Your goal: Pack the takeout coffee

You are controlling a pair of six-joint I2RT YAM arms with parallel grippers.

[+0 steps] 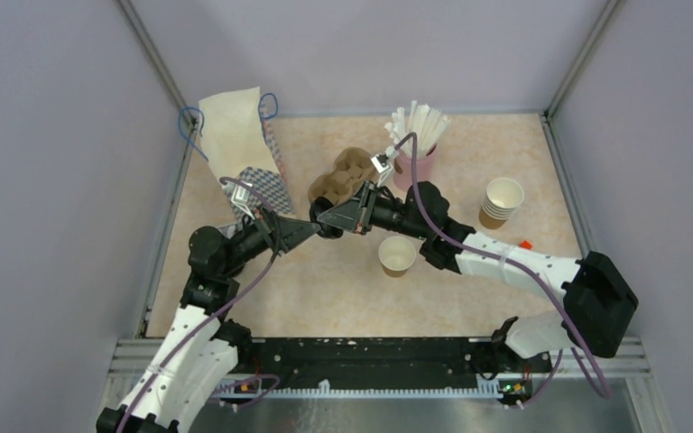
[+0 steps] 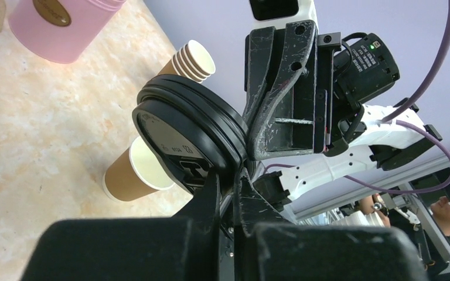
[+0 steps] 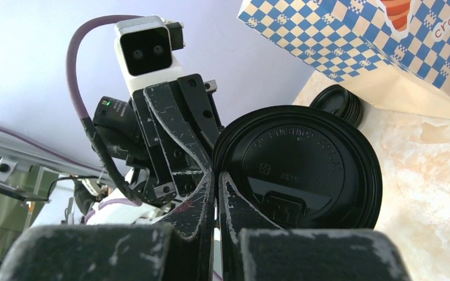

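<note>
Takeout coffee cup (image 1: 397,256) standing upright and lidless on the table (image 1: 325,302), mouth up, white inside showing. Black lid (image 3: 304,164) not on it: up in the air on edge, pinched at its rim from two sides. Left gripper (image 2: 228,175) closed to a sliver on the lower rim. Right gripper (image 3: 217,178) likewise squeezed nearly shut on the rim from the opposite direction, the two sets of fingertips almost nose to nose with the lid between. From the left wrist, a doubled rim line, perhaps two nested lids; impossible to settle.

Relative to the left fingers: cup ahead and below, past the lid. Relative to the right fingers: cup behind and below, close beside that arm's forearm. Long axis of the cup vertical; flat face of the lid roughly vertical too, so about a quarter turn off from the mouth.

Probably calls for one gripper to let go, then tipping the lid flat and carrying it over the mouth. Left fingers aimed that way, so likely the better placed. Risk: a tilted press toppling the light cup.

Spare lids (image 3: 335,104) stacked beyond the right fingers, beside the checked paper bag (image 3: 357,41). Pulp carrier (image 1: 338,176) just past both fingertips.
</note>
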